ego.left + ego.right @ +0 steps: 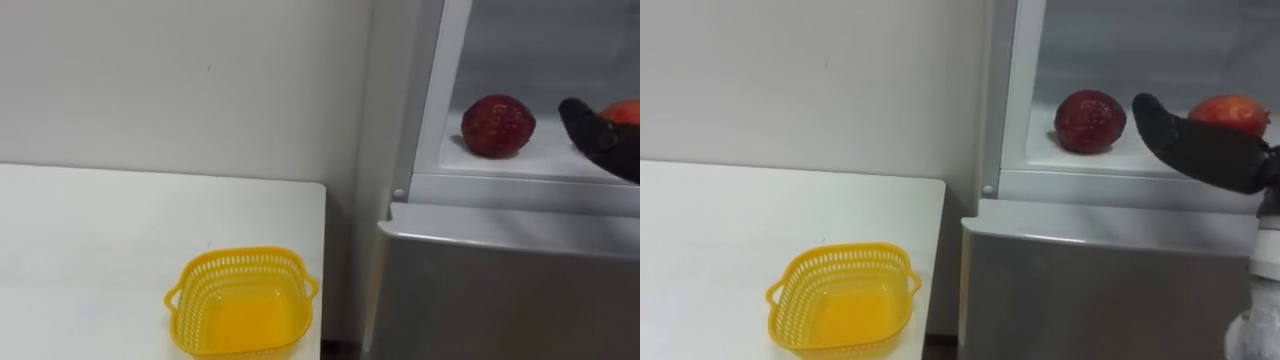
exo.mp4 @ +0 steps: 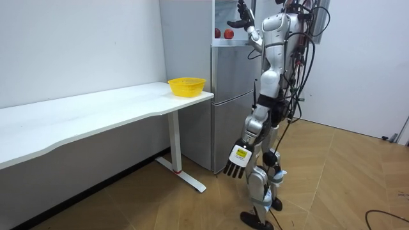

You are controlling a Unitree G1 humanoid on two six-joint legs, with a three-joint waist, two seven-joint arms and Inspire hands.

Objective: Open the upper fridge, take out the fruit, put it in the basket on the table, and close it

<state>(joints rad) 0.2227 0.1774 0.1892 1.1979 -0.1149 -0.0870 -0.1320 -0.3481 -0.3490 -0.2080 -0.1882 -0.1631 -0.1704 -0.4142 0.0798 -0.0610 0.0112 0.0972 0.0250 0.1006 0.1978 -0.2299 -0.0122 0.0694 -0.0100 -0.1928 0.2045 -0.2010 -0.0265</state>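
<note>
The robot stands facing a grey fridge [image 2: 233,96] whose upper compartment is open, beside the end of a long white surface [image 1: 100,240] that runs along the wall. A yellow mesh basket [image 1: 195,295] sits near the end of the surface closest to the fridge, with nothing in it.

The right hand [image 1: 1200,150] is raised into the upper compartment, its fingers extended and grasping nothing. The left hand [image 2: 238,156] hangs at the robot's side, fingers straight and relaxed.

2 fruits lie on the compartment's white shelf [image 1: 520,165]. A dark red fruit [image 1: 497,126] sits clear of the right hand. An orange-red fruit [image 1: 1230,110] is partly hidden behind that hand, and I cannot tell whether they touch.
</note>
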